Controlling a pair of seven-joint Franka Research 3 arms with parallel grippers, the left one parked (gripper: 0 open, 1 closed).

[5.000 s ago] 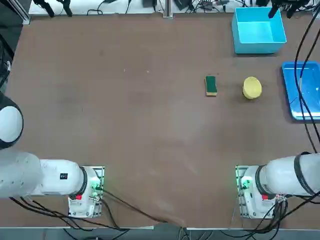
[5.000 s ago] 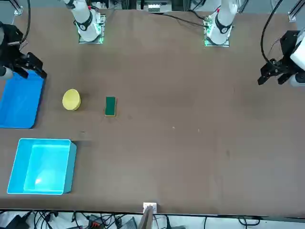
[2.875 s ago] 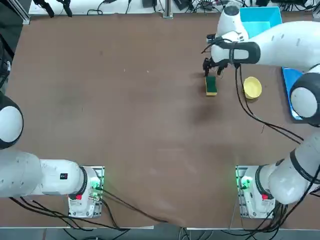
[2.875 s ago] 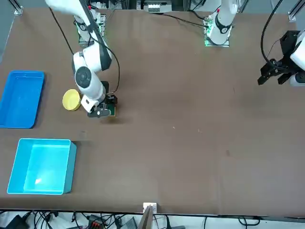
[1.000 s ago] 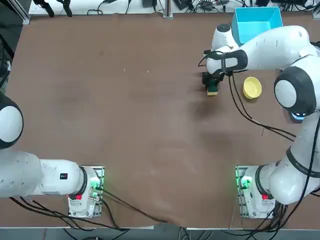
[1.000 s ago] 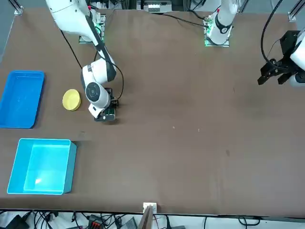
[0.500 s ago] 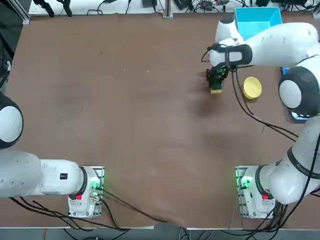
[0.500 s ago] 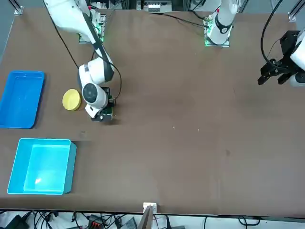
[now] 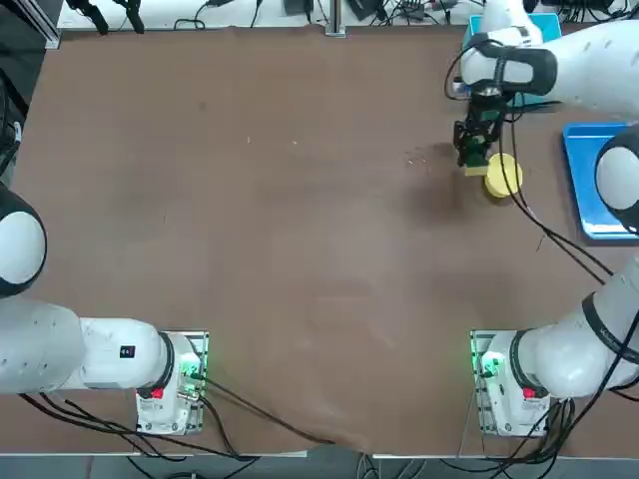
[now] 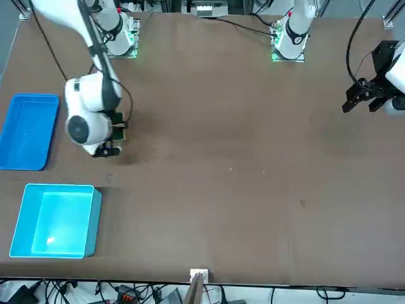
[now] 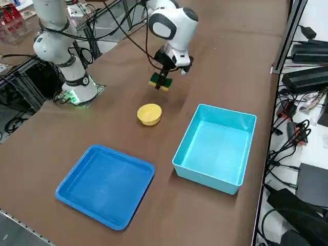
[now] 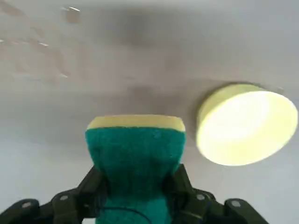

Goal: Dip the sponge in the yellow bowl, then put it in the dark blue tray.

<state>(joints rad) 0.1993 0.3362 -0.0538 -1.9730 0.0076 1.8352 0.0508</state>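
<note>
Sponge (image 12: pixel 135 158) is off the bench (image 9: pixel 300 249) now; five seconds ago it lay flat there, left of the yellow bowl (image 11: pixel 149 114) in the top view. Since half a second ago it has shifted toward the bowl. Right gripper (image 12: pixel 137 186) has its fingers clamped on the sponge's sides, green top pinched slightly, yellow edge jutting out past them. Sponge hangs near the bowl, not over it in the right side view.

Around: bowl upright on the bench; dark blue tray (image 11: pixel 106 185) and cyan box (image 11: pixel 215 148) nearer, in front of the bowl in that view. Wet drops (image 12: pixel 72 14) on the bench. In the front view, the arm hides the bowl.

Right arm (image 9: pixel 599 70) reaches out over the bench, wrist above the sponge, gripper pointing down.
</note>
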